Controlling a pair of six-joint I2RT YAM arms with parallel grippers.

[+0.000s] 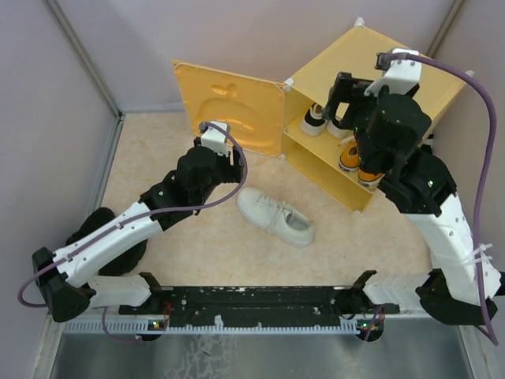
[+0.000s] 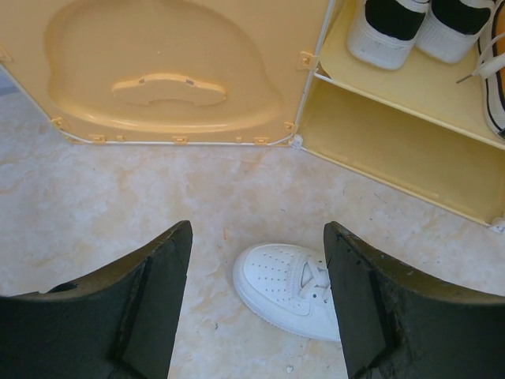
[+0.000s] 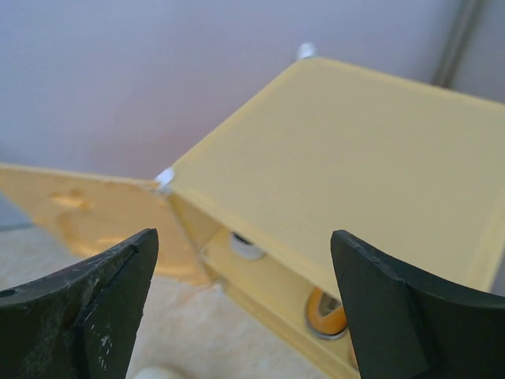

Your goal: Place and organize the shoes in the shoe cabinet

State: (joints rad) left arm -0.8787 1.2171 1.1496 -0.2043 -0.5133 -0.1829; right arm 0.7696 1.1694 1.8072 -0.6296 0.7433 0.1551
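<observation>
**Shoes part stowed, jaws wide on both sides**

From the top camera you see the shoe cabinet (image 1: 394,63) at the far right, with its door (image 1: 229,106) swung open to the left. The black-and-white pair (image 1: 316,118) stands in the upper half of the cabinet. The orange pair (image 1: 353,158) sits beside it in the upper half. One off-white shoe (image 1: 276,215) lies on the floor (image 1: 142,142) near the middle, in front of the cabinet and apart from it. Your left arm (image 1: 150,209) reaches from the near left toward the door. Your right arm (image 1: 442,213) rises at the right, and the right gripper (image 1: 339,96) hangs higher than the cabinet's top panel, clear of the shoes.

On the left wrist camera, the left gripper (image 2: 258,230) hovers over the floor with its jaws wide and nothing between them. The toe of the off-white shoe shows below the gap, partly hidden behind the right-hand finger. The door fills the far left. On the far right, the black-and-white pair stands on the inner shelf (image 2: 410,87).

On the right wrist camera, the right gripper's jaws stand wide apart and hold nothing. Beyond them you see the cabinet's top panel, with the door at the left. Inside the opening, a white sole and an orange shoe show only in part.
</observation>
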